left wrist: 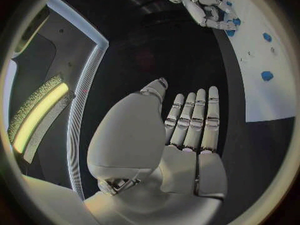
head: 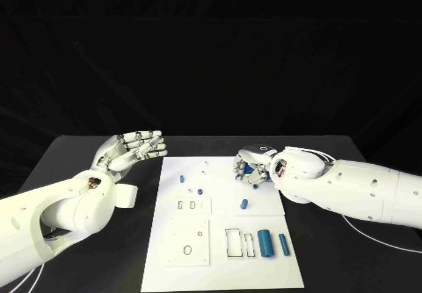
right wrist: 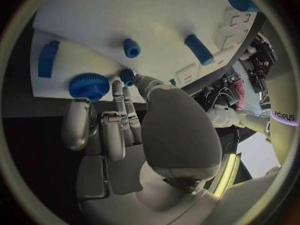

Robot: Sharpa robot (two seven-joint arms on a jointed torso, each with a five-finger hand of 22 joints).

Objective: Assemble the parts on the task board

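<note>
Just past the right hand's (head: pixel 250 169) fingertips (right wrist: pixel 128 77), on the far right part of the white task board (head: pixel 176 183), lies a small blue part (right wrist: pixel 127 75), with a knurled blue wheel (right wrist: pixel 89 86) beside the outer fingers and a flat blue strip (right wrist: pixel 47 58) a little further out. The fingers are curled down over the board and reach the small part, but whether they actually pinch it cannot be told from the wrist view. Beyond the fingertips a short blue peg (right wrist: pixel 131 48) stands on the board and a longer blue cylinder (right wrist: pixel 199 49) lies near it.

The left hand (head: pixel 132 148) hovers off the board's left edge above the black table (head: pixel 79 152), fingers (left wrist: pixel 194 117) straight, side by side and holding nothing. Well nearer than both hands, near the board's close edge, two blue cylinders (head: pixel 264 243) lie side by side next to a rectangular slot (head: pixel 233 242)
</note>
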